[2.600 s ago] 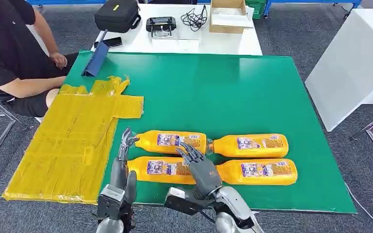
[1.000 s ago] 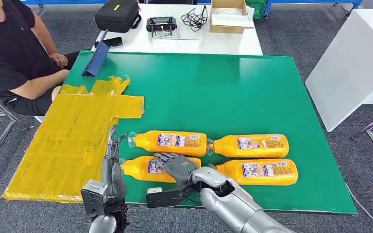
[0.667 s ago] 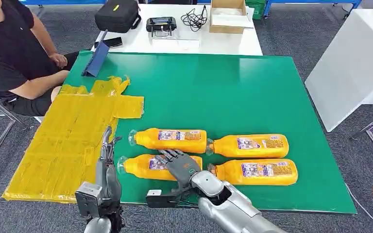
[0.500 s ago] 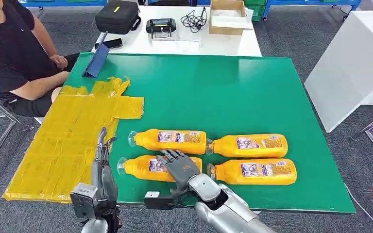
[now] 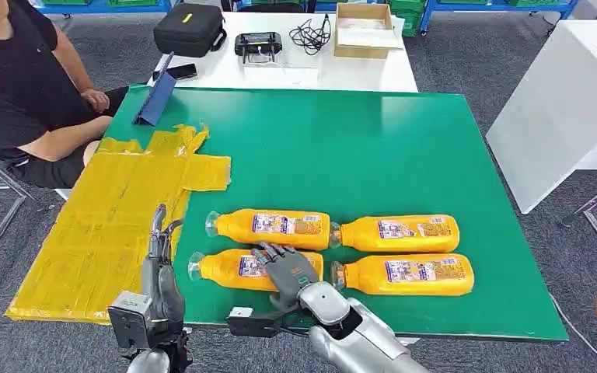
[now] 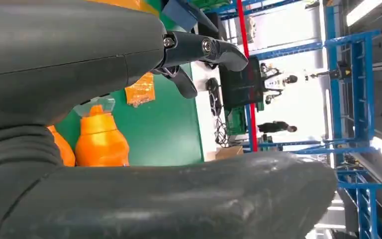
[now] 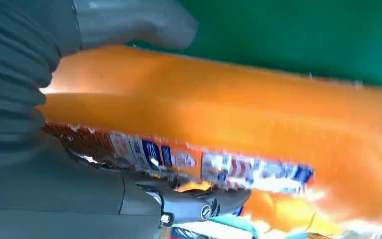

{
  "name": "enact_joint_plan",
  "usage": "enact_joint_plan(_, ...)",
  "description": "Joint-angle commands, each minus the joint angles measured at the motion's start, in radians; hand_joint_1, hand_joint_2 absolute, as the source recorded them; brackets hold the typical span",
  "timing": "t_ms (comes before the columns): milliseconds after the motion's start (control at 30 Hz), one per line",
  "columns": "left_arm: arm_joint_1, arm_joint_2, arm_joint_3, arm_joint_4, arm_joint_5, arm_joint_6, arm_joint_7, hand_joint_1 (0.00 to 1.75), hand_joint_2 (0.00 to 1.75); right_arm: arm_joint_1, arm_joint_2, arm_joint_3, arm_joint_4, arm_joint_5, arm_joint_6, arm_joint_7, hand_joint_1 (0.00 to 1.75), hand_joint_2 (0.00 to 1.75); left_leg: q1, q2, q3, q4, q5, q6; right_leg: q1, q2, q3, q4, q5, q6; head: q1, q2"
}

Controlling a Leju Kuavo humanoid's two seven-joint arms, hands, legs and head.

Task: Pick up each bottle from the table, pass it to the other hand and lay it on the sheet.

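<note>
1. Head view: four bottles are laid in two rows on the green desk [image 5: 404,148]; the near-left bottle [image 5: 229,268] is wrapped by the right hand [image 5: 289,268], so that it can be lifted. The yellow sheet [image 5: 109,225] is seen beside it.
2. Left wrist view: the left hand [image 6: 144,99] is held empty, fingers [image 6: 204,47] spread, apparently ready for the handover.
3. Right wrist view: the same bottle is clasped between fingers [image 7: 199,209] and thumb.

orange bottles [image 5: 334,249], yellow sheet [image 5: 116,225], green table [image 5: 357,155]
</note>
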Motion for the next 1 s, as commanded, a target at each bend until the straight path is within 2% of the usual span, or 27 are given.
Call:
enact_joint_plan(33,-0.041,-0.013,0.005,0.038,0.015,-0.008,0.004,0.00,0.00,0.093,-0.020,-0.075,0.128,-0.051,0.041,-0.032,1.75,1.75,0.001,-0.006,-0.001,-0.004,0.003,0.001,0.001,-0.007,0.002,-0.006,0.002,0.000,0.000,0.000)
enact_joint_plan(333,-0.053,-0.003,-0.005,0.056,0.045,0.000,0.006,0.00,0.00,0.103,-0.028,-0.111,0.138,-0.096,0.037,-0.056,1.75,1.75,0.001,-0.006,0.003,-0.005,0.004,0.001,0.001,-0.007,0.006,-0.007,0.002,0.000,0.000,0.000)
enact_joint_plan(367,-0.056,-0.002,-0.006,0.067,0.057,-0.002,0.004,0.00,0.00,0.113,-0.030,-0.139,0.124,-0.136,0.020,-0.092,1.75,1.75,0.000,-0.005,0.004,-0.003,0.002,0.001,0.001,-0.006,0.006,-0.005,0.001,0.000,0.000,0.000)
enact_joint_plan(433,-0.061,-0.003,-0.005,0.098,0.100,-0.005,-0.005,0.00,0.00,0.162,-0.036,-0.230,0.046,-0.287,-0.023,-0.251,1.75,1.75,0.000,-0.006,0.005,-0.003,0.002,0.001,0.001,-0.007,0.007,-0.005,0.001,0.000,0.000,0.000)
enact_joint_plan(500,-0.066,-0.003,-0.009,0.126,0.169,0.001,-0.019,0.00,0.00,0.245,-0.043,-0.308,-0.139,-0.440,-0.069,-0.404,1.75,1.75,0.000,-0.008,0.005,-0.004,0.003,0.001,0.001,-0.008,0.008,-0.006,0.001,0.000,0.000,0.000)
enact_joint_plan(567,-0.048,-0.011,0.006,0.109,0.242,-0.008,-0.024,0.00,0.00,0.347,-0.040,-0.351,-0.394,-0.480,-0.128,-0.454,1.75,1.75,0.000,-0.006,0.006,-0.003,0.002,0.001,0.002,-0.007,0.009,-0.006,0.001,0.000,0.000,0.000)
enact_joint_plan(667,-0.019,-0.015,0.027,0.046,0.419,0.022,-0.024,0.00,0.00,0.437,-0.008,-0.388,-0.603,-0.542,-0.151,-0.531,1.75,1.75,0.001,-0.002,0.005,-0.002,0.000,0.001,0.002,-0.002,0.006,-0.003,0.001,0.000,0.001,0.000)
enact_joint_plan(867,-0.013,-0.015,0.051,0.013,0.564,0.120,-0.024,0.00,0.00,0.504,0.037,-0.418,-0.722,-0.663,-0.204,-0.689,1.75,1.75,0.002,-0.001,-0.007,0.000,-0.002,0.001,0.001,0.001,-0.006,0.000,-0.001,0.000,-0.001,0.000)
enact_joint_plan(1000,-0.029,-0.015,0.032,0.054,0.580,0.067,-0.024,0.00,0.00,0.513,0.042,-0.425,-0.780,-0.711,-0.225,-0.752,1.75,1.75,0.002,-0.001,-0.008,0.000,-0.001,0.002,0.002,0.000,-0.007,0.000,0.000,0.000,0.000,0.000)
